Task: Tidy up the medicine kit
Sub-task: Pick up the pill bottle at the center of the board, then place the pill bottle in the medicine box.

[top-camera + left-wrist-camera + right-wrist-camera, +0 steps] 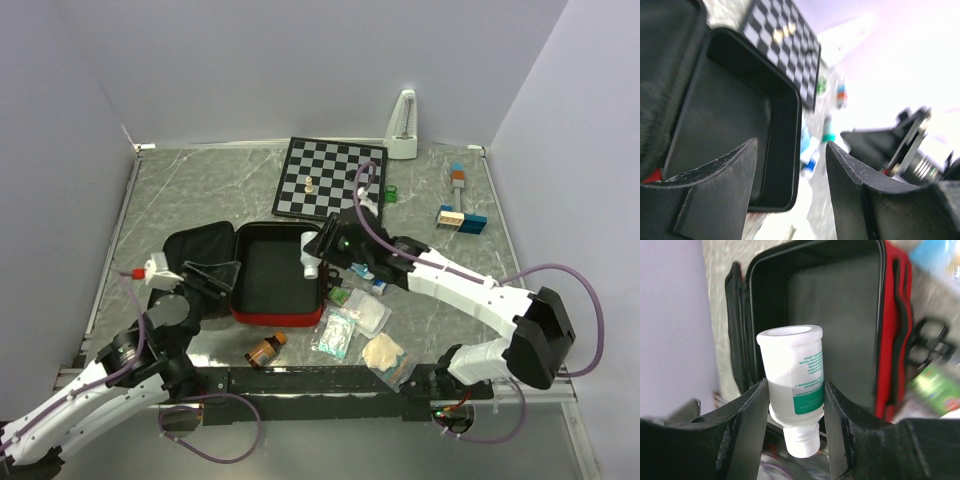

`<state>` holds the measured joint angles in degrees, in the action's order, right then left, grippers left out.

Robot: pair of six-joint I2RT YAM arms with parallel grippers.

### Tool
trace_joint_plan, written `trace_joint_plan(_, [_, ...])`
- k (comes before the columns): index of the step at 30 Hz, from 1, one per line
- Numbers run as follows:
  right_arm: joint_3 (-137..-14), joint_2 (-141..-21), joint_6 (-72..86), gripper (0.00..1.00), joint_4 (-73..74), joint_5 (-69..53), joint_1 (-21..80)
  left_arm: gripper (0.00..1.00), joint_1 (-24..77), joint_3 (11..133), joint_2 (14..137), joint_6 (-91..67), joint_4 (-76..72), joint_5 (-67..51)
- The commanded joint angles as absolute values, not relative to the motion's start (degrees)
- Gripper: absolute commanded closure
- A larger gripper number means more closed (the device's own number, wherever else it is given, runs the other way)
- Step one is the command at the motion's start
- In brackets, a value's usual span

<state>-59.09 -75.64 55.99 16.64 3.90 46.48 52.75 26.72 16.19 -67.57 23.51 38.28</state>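
Closest to the right wrist camera, the right gripper (796,390) is closed partway on a white bottle (794,365) with a green-printed label. Its black fingers (747,425) press the bottle's two sides, and the narrow cap end points downward. Seen from above, that bottle hangs over the right-hand edge of the medicine kit (276,316), a red case lying unzipped and flat near the middle of the table (190,190). The kit sits just in front of the chessboard (325,178), black lining upward, with its lid (200,247) folded out to the left. The left gripper (791,145) has its jaws well apart with nothing between the tips. It is poised at the kit's near-left side beside the hinge, and whether it touches the case cannot be told. Clear packets (340,330) and a brown bottle (266,350) lie near the kit's front and right sides, apart from its red wall.
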Motion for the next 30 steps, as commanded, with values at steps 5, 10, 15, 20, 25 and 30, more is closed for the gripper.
trace_joint_plan(5, [-70.82, -88.12, 89.18, 1.0, 27.67, 15.82, 49.13, 0.39, 52.91, 28.56, 13.0, -76.1, 31.01, 52.9])
trace_joint_plan(10, [-76.89, -98.68, 95.36, 1.0, 31.1, 10.82, 48.43, 0.38, 52.91, 32.08, 17.13, -78.92, 37.43, 54.67])
trace_joint_plan(15, [-81.12, -104.84, 96.77, 1.0, 32.0, 10.55, 48.43, 0.39, 53.0, 32.35, 17.06, -78.23, 36.92, 54.41])
trace_joint_plan(20, [-88.05, -110.82, 92.03, 1.0, 32.5, 9.23, 48.51, 0.4, 52.91, 30.94, 15.56, -76.38, 34.89, 53.18])
trace_joint_plan(25, [-90.09, -115.13, 90.62, 0.85, 31.74, 7.12, 48.95, 0.41, 52.91, 31.11, 16.08, -77.69, 36.56, 53.0])
trace_joint_plan(30, [-92.11, -117.51, 88.16, 0.48, 30.33, 6.07, 49.75, 0.41, 52.91, 30.67, 16.0, -77.96, 36.91, 52.73])
